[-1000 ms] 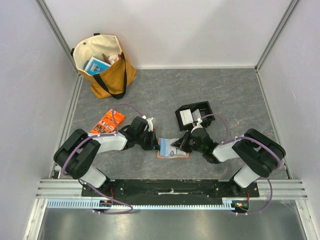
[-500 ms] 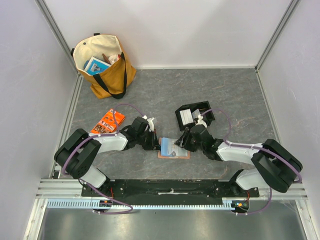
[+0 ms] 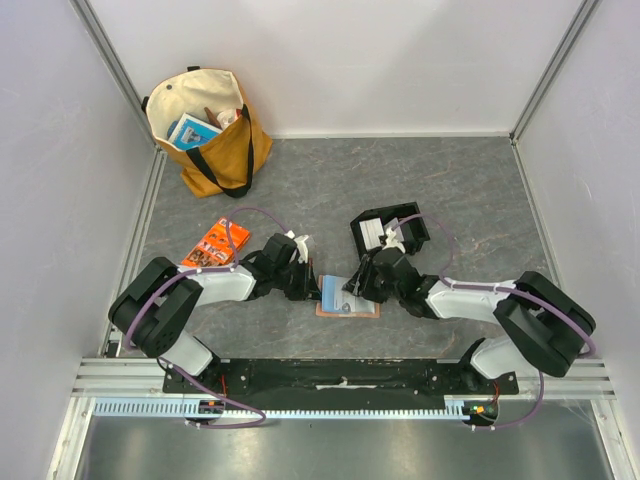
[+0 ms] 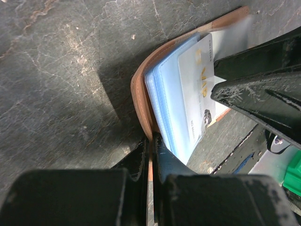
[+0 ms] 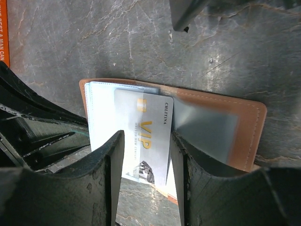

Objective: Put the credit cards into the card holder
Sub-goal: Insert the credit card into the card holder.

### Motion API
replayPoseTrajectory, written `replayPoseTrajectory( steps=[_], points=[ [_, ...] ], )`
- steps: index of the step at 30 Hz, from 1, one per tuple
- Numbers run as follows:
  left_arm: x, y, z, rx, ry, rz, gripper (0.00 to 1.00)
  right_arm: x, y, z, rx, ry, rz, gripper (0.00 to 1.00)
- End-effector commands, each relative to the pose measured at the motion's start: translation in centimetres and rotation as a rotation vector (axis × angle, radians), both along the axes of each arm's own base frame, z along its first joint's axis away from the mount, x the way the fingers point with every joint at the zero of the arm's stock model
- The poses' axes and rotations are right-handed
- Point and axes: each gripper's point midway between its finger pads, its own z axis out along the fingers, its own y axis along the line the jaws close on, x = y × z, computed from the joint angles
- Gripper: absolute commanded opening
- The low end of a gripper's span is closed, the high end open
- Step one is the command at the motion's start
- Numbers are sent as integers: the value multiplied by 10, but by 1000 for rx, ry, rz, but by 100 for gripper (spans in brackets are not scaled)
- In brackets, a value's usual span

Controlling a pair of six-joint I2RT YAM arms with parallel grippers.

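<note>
The card holder [image 3: 352, 303] lies open on the grey table between the two arms, its tan cover [image 5: 214, 104] and light-blue slotted face [image 4: 171, 103] showing. My left gripper [image 3: 309, 285] is shut on its left edge [image 4: 151, 155], lifting that edge into a curl. A white credit card [image 5: 146, 134] printed "VIP" lies on the blue face, its near end within the holder's edge. My right gripper [image 5: 146, 157] stands open just above it, one finger on each side. More pale credit cards [image 3: 372, 232] sit in the black tray [image 3: 408, 220].
An orange printed packet [image 3: 215, 243] lies behind the left arm. A tan tote bag [image 3: 208, 130] with books stands at the back left. White walls close in the table on three sides.
The right gripper has opened and let go of the VIP card, which now rests on the holder. The right arm's elbow swung out to the right. The left gripper kept its grip.
</note>
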Motion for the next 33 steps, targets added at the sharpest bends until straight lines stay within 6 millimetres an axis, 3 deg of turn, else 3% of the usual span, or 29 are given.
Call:
replayPoseTrajectory(
  steps=[1,12,20,27,33],
  points=[
    [-27,35,-44,191,94,-8,2,-12,11,-8,3,39,66,51],
    [-29,35,-44,186,94,0,2,-8,41,10,88,5,120,52],
    [-27,36,-43,190,91,5,2,-10,42,16,130,-8,127,52],
    [-29,39,-44,197,88,7,2,-6,24,4,22,0,71,53],
    [-27,38,-43,192,86,10,2,-16,55,20,171,39,144,50]
  ],
)
